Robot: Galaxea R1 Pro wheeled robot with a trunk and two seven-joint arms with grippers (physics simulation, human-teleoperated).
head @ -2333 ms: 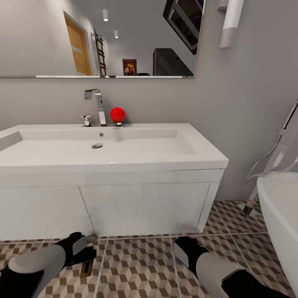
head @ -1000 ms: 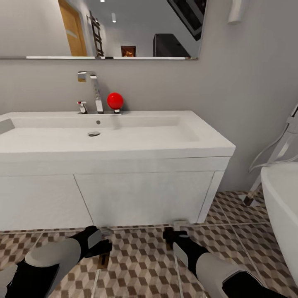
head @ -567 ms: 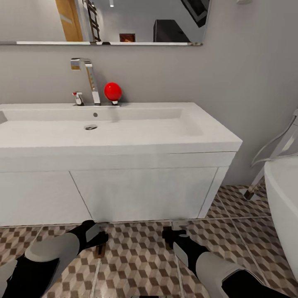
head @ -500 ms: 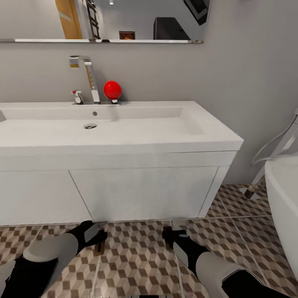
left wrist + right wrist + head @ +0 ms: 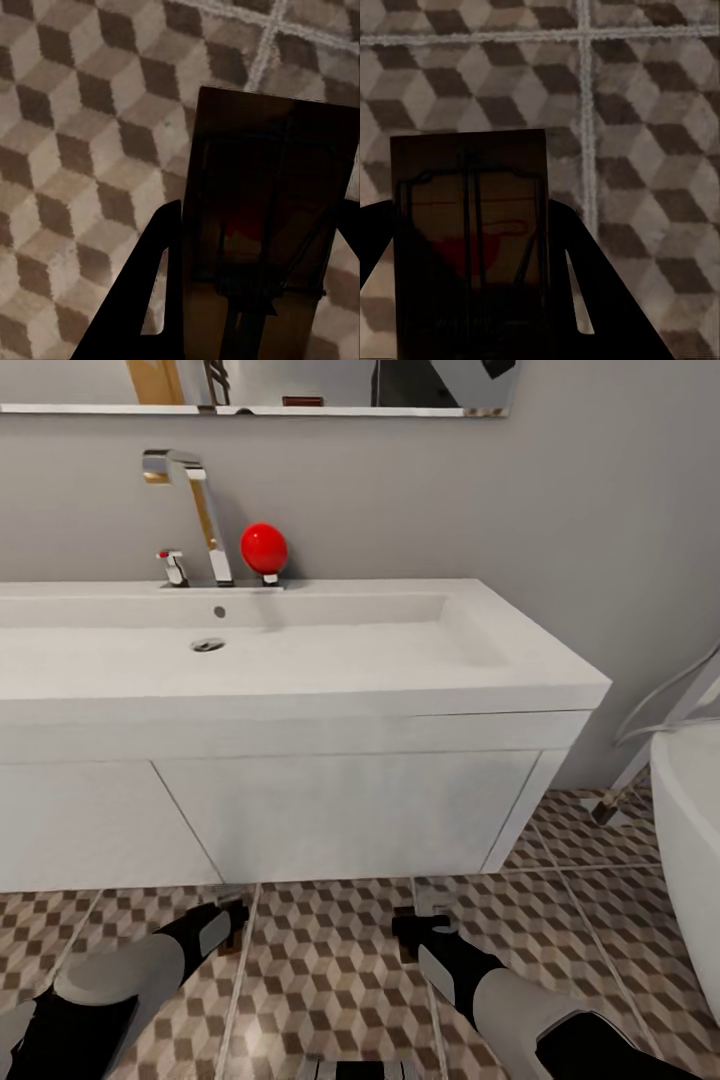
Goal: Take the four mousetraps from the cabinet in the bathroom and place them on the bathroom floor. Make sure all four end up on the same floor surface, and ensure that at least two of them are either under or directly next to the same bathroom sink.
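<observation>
Landmark: bathroom sink (image 5: pixel 300 690), white vanity front blocks forward reach from both arms. Bathroom floor (image 5: pixel 330 980) in front of the sink is open tile, free between the left gripper (image 5: pixel 232 918) and right gripper (image 5: pixel 412 932). Each gripper carries a mousetrap (image 5: pixel 262 247) (image 5: pixel 472 225) low over bare tile; nothing lies under them in the wrist views. To the sink's right, bathtub (image 5: pixel 690 830) rim and chrome pipes (image 5: pixel 650 730) narrow the floor there.
</observation>
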